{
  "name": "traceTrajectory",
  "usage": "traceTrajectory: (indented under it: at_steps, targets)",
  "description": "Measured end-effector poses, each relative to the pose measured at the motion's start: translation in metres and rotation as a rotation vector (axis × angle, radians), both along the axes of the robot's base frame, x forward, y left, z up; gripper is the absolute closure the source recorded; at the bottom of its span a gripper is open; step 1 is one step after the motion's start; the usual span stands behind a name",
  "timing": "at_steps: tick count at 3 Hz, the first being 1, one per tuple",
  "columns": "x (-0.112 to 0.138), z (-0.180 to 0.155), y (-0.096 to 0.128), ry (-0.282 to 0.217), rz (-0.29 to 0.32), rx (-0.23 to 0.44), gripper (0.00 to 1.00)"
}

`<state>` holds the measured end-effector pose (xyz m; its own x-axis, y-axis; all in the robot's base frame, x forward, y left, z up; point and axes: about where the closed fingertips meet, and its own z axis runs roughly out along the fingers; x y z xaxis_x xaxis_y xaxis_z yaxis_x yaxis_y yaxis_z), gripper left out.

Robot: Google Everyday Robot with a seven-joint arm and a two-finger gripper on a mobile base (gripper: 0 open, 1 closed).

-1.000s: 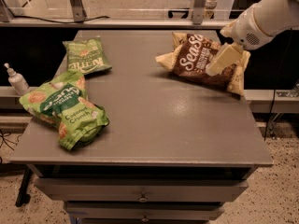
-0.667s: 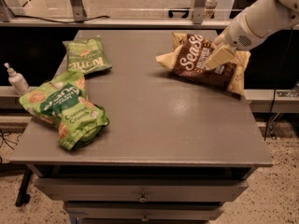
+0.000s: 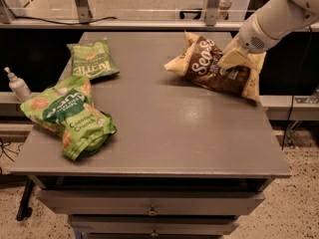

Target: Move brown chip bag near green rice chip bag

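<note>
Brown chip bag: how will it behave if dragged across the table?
Probably floppy: the brown chip bag looks crumpled and puffed, so it may buckle where the pincer meets it. Likely light for its size. Should slide, not roll, on the smooth table.

A grey counter (image 3: 189, 133) fills the middle, its top showing a soft patch of glare. Below its front edge sit drawers (image 3: 149, 203) with small knobs. A pale ledge (image 3: 149, 25) runs behind it, with metal posts (image 3: 82, 1) rising from it. The floor (image 3: 301, 203) is speckled beige. A pump bottle (image 3: 17, 86) stands on a low shelf at the left.
</note>
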<state>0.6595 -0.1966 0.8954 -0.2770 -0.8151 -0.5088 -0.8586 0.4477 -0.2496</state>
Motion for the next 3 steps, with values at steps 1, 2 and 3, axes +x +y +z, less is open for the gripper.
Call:
traceTrajectory:
  at_steps: [1,2,3]
  targets:
    - [-0.007,0.025,0.015,-0.005,0.015,0.009,1.0]
    - [-0.022,0.059,0.029,-0.017,0.034,0.032,1.0]
    - [-0.045,0.085,0.052,-0.017,0.086,0.059,1.0]
